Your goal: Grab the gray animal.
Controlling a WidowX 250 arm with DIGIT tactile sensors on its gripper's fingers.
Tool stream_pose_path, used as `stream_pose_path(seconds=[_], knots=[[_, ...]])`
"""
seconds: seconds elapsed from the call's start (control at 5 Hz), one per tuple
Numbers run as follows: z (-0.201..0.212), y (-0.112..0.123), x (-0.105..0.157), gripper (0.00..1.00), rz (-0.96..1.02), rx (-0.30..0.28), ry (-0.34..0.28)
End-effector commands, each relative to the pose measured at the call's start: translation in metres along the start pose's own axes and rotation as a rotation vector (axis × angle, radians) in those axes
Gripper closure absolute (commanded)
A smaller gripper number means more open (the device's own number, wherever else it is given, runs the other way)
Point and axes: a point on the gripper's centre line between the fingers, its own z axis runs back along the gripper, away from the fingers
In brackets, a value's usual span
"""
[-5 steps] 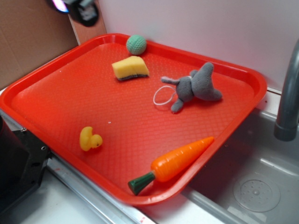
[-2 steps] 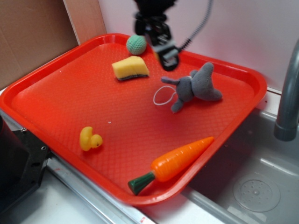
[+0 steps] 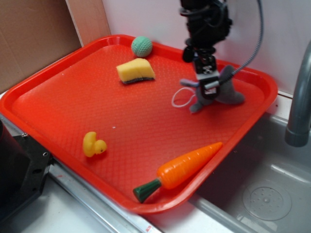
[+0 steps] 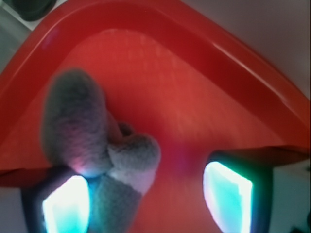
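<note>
The gray animal (image 3: 227,91) is a small gray plush lying on the red tray (image 3: 58,97) near its back right corner, with a thin white string loop (image 3: 181,98) at its left. My gripper (image 3: 208,86) is down on top of it, fingers pointing down, jaws open. In the wrist view the plush (image 4: 92,145) fills the left half between the jaws, pressed against the left fingertip (image 4: 65,204). The right fingertip (image 4: 227,194) stands apart over bare tray. My gripper (image 4: 146,199) is open and not closed on the plush.
A yellow sponge (image 3: 135,71) and a green knitted ball (image 3: 141,46) lie at the tray's back. A yellow rubber duck (image 3: 93,144) sits front left, a toy carrot (image 3: 182,167) front right. A gray faucet (image 3: 300,97) and sink (image 3: 262,194) are to the right.
My gripper has moved right and down from near the green ball onto the gray plush. The plush and its string loop have shifted a little to the right.
</note>
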Motion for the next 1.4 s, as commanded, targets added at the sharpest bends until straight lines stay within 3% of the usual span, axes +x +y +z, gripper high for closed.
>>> stream_pose_path(seconds=[0.0, 0.2, 0.6, 0.8, 1.2], knots=[[-0.001, -0.02, 0.009, 0.0, -0.094, -0.011, -0.021], [-0.004, -0.029, 0.002, 1.0, -0.104, -0.021, -0.025], [0.008, -0.035, -0.009, 1.0, -0.052, 0.017, -0.038], [0.04, -0.027, -0.018, 1.0, 0.144, 0.09, -0.035], [0.128, -0.012, -0.072, 1.0, 0.611, 0.157, -0.08]])
